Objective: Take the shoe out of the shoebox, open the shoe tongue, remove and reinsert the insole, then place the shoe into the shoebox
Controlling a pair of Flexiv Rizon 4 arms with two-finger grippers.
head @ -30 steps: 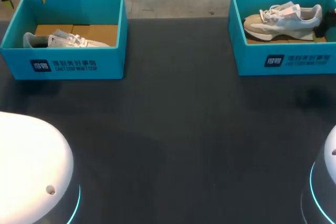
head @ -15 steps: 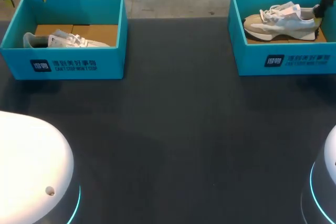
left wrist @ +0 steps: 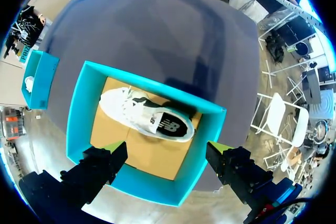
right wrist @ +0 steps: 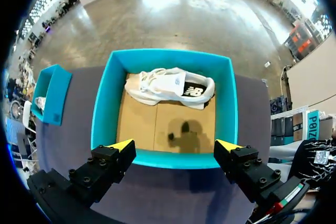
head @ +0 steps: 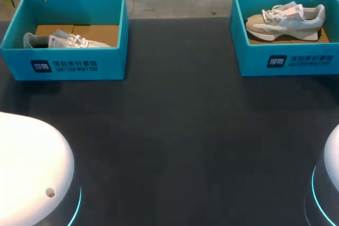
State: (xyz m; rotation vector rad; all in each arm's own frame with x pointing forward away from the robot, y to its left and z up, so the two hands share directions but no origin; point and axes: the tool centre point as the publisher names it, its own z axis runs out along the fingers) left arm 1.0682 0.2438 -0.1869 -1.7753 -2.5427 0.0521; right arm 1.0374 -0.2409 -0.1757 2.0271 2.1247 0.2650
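The tabletop is dark and carries two open teal shoeboxes along its far edge. The left shoebox stands at the tabletop's far left corner. The right shoebox stands at the tabletop's far right corner, well apart from the first. Each box has a brown cardboard floor and holds one shoe. The right shoe is white and grey with a tan toe. It lies on its sole on the cardboard, close to the long wall on the tabletop's far side, with its toe toward the tabletop's middle and its laces facing up. The left shoe is white and also lies inside its box on the cardboard. In the head view the box wall on the tabletop's near side hides its lower part. The left pincer hangs above the left shoebox. Its fingers are spread wide with nothing between them and touch neither box nor shoe. The right pincer hangs above the right shoebox. Its fingers are likewise spread wide, gripping nothing and clear of the shoe. A small dark shadow falls on the bare cardboard beside the right shoe. Two white arm bases sit at the tabletop's near corners.
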